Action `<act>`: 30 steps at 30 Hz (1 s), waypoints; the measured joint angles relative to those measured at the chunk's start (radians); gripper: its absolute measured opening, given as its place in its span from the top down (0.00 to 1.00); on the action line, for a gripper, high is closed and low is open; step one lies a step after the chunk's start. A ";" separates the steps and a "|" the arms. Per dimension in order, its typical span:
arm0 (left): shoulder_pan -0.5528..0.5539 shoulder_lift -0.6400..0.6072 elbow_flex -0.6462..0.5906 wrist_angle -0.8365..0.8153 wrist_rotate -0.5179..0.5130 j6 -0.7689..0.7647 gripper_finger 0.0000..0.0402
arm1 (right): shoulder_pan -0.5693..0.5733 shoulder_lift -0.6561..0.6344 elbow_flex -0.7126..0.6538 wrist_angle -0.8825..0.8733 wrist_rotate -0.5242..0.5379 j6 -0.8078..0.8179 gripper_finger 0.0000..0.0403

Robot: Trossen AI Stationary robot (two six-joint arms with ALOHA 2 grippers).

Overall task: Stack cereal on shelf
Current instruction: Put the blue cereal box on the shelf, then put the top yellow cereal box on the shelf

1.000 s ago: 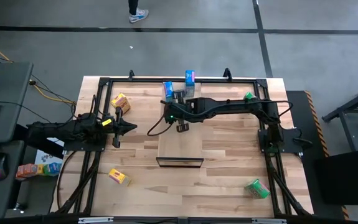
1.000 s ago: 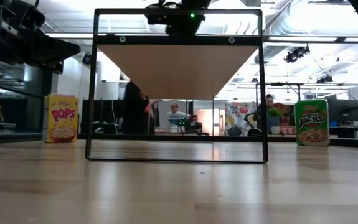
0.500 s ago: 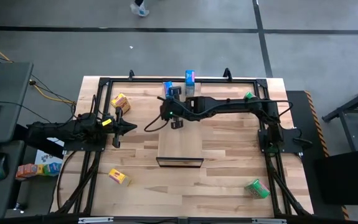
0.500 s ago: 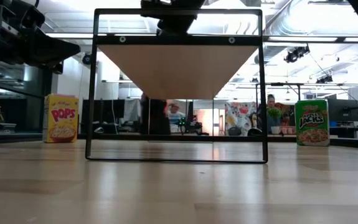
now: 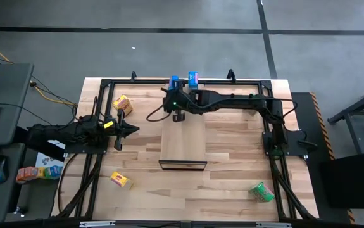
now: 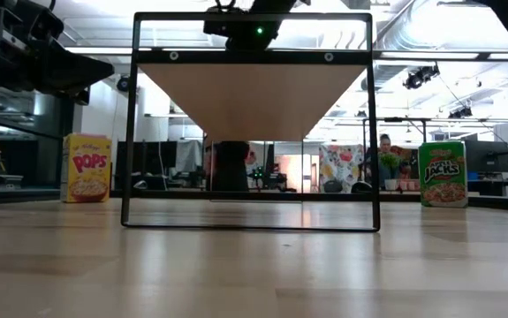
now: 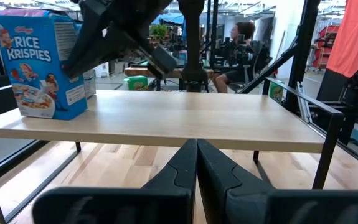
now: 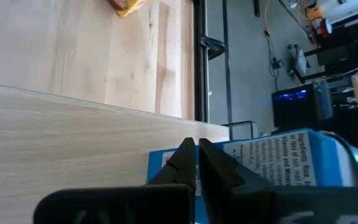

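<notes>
The shelf is a pale board on a black frame at the table's middle, and it also shows in the low view. A blue box stands upright at its far left end, and it also shows in the left wrist view. A second blue box stands beside it. My right gripper is shut, over the shelf's far end, right at the first blue box. My left gripper is shut and empty, left of the shelf. My right gripper has its shut fingertips against the upright blue box's side that faces the table's near edge. The fingers slant down from the near side. The box stands on its base on the shelf. The wrist view hides the exact spot behind the fingers.
Two yellow boxes and two green boxes lie on the tabletop around the shelf. A black rail frame rings the table. More small boxes lie off the table at left. People sit in the room beyond.
My right gripper has gone from over the shelf's middle toward the table's far edge and turned toward the blue box. That box has shifted toward the far edge, closer to the second blue box.
</notes>
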 joint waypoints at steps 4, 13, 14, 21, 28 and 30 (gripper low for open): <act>0.000 0.000 0.000 0.000 0.000 0.000 0.99 | -0.027 0.000 0.000 0.000 -0.037 0.000 1.00; 0.000 0.000 0.000 0.000 0.000 0.000 0.99 | -0.049 0.000 0.000 -0.054 -0.025 -0.003 1.00; 0.000 0.000 0.000 0.000 0.000 0.000 0.99 | -0.049 0.000 0.000 -0.063 -0.021 -0.003 1.00; 0.000 0.000 0.000 0.000 0.000 0.000 0.99 | -0.049 0.000 0.000 -0.074 0.009 -0.008 1.00; 0.000 0.000 0.000 0.000 0.000 0.000 0.99 | 0.029 -0.100 0.003 -0.270 -0.176 0.087 1.00; 0.000 0.000 0.000 0.000 0.000 0.000 0.99 | 0.069 -0.155 -0.014 -0.342 -0.195 0.141 1.00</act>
